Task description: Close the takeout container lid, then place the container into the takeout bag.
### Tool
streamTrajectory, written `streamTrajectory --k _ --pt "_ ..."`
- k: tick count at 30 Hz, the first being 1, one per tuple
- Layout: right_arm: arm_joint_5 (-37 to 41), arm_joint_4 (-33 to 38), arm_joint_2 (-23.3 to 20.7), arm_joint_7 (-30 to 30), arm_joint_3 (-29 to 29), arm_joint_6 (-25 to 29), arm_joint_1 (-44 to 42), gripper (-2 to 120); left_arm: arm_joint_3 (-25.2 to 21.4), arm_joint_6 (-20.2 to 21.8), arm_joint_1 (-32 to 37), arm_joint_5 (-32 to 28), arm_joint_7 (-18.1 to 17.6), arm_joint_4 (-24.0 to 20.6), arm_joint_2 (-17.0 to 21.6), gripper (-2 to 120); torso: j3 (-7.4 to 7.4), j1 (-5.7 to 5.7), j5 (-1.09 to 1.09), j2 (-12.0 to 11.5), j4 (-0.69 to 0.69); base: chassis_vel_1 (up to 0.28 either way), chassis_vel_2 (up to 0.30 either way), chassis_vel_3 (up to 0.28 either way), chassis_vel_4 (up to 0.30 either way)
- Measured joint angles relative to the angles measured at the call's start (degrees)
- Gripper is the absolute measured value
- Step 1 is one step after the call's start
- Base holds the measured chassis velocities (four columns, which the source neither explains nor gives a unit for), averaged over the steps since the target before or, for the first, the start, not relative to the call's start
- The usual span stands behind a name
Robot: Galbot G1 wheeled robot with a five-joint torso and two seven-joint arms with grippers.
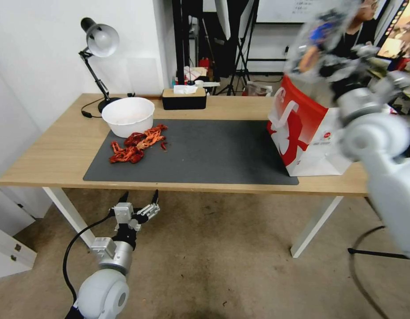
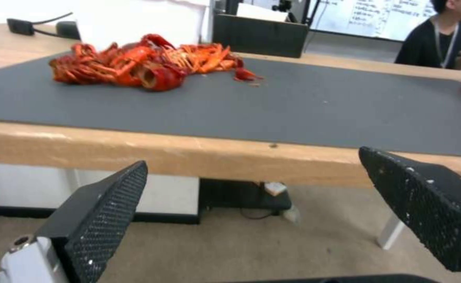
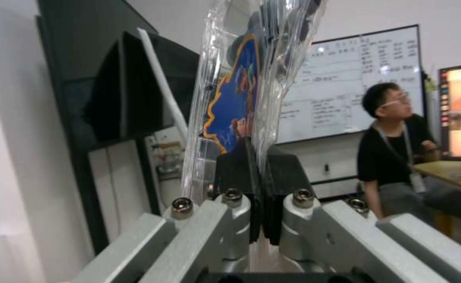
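Observation:
My right gripper (image 3: 257, 173) is shut on the edge of the takeout container (image 3: 246, 78), a clear plastic clamshell with a blue and orange label and dark fruit inside. Its lid and tray half lie pressed together where the fingers (image 3: 236, 169) pinch them. In the head view the container (image 1: 322, 33) is held high and tilted above the open top of the takeout bag (image 1: 302, 128), which stands red and white at the table's right end. My left gripper (image 1: 139, 196) hangs open below the table's front edge, its fingers (image 2: 105, 212) wide apart and holding nothing.
A dark mat (image 1: 205, 150) covers the wooden table (image 1: 50, 146). A white bowl (image 1: 127, 115) and a pile of red crayfish (image 1: 136, 146) lie at its left, with a desk lamp (image 1: 98, 42) and a black tissue box (image 1: 184, 98) behind.

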Motion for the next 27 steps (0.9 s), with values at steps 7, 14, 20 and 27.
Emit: streamTrajectory --k 7,14,20,27 --pt "2.18 -1.19 -1.28 -0.88 2.93 -1.54 -3.78 8 0.28 -0.56 1.04 0.56 0.91 -0.32 -0.83 100 0.0 0.0 -0.01 0.0 0.04 0.0 0.0 0.0 0.0" --pt "4.34 -1.02 -0.52 -0.82 4.09 -2.6 -6.31 34 -0.08 -0.3 1.21 0.64 0.55 -1.04 -0.53 100 0.0 0.02 -0.02 -0.01 0.04 0.0 0.0 0.0 0.0" --pt "4.04 -0.32 -0.34 -0.6 4.12 -1.29 -7.57 52 -0.04 0.26 0.73 0.59 0.08 -1.3 -0.71 100 0.0 0.01 -0.03 -0.01 0.04 0.0 0.0 0.0 0.0" --pt "0.19 4.48 -1.6 -9.67 5.03 8.1 -14.98 79 -0.61 0.37 0.81 0.7 1.06 -1.66 -1.08 100 0.0 0.01 -0.02 -0.01 0.03 0.0 0.0 0.0 0.0"
